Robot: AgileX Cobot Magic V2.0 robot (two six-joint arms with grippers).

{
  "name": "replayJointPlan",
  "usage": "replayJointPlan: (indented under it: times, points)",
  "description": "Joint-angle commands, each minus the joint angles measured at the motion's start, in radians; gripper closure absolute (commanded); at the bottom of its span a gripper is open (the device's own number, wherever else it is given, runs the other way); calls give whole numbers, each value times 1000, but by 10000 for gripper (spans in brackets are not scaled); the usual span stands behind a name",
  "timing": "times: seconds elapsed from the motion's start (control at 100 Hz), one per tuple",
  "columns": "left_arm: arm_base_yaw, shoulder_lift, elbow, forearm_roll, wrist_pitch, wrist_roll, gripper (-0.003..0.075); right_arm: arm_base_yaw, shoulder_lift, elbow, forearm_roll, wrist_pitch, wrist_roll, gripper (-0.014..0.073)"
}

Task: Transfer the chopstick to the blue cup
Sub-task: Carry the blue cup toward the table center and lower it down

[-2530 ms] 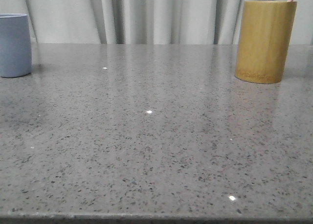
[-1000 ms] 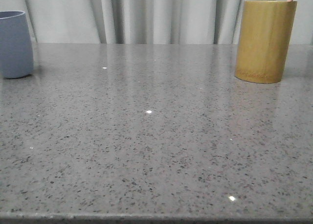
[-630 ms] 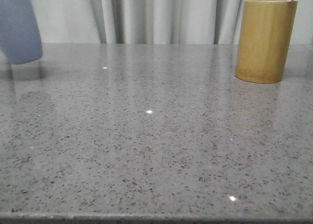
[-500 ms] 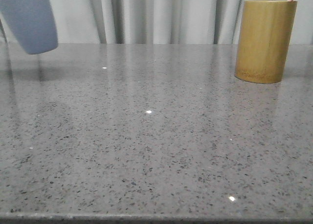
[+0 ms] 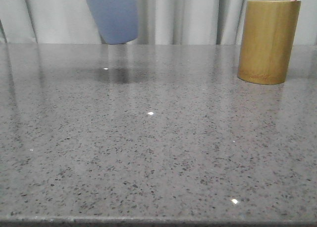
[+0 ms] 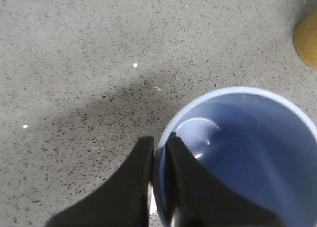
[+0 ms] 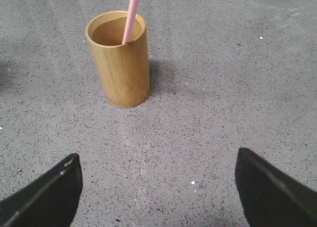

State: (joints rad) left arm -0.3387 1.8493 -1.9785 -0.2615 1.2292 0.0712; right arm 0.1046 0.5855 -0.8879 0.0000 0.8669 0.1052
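The left gripper (image 6: pixel 159 187) pinches the blue cup (image 5: pixel 112 15) by its rim, holding it tilted above the worktop (image 5: pixel 158 138). The right gripper (image 7: pixel 157 187) hangs spread wide. The chopstick (image 7: pixel 131 16) stands in the bamboo cup (image 7: pixel 120 58).

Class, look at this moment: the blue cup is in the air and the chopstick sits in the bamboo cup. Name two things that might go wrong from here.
1. The left pincer pinches only the rim of the blue cup, which hangs tilted above the table; it might slip or swing.
2. The chopstick leans in the bamboo cup; the open right pincer might tip that cup while reaching for it.
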Motion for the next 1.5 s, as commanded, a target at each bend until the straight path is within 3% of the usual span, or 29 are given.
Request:
replayJointPlan:
  times: [0.0, 0.58, 1.49]
  points:
    - [-17, -18, -51, -13, -16, -14, 739, -5, 13, -34, -8, -73, 0, -30]
    - [-106, 41, -56, 92, -16, -16, 739, -5, 13, -34, -8, -73, 0, -30]
    - [-125, 87, -56, 96, -5, -16, 738, -5, 13, -34, -8, -73, 0, -30]
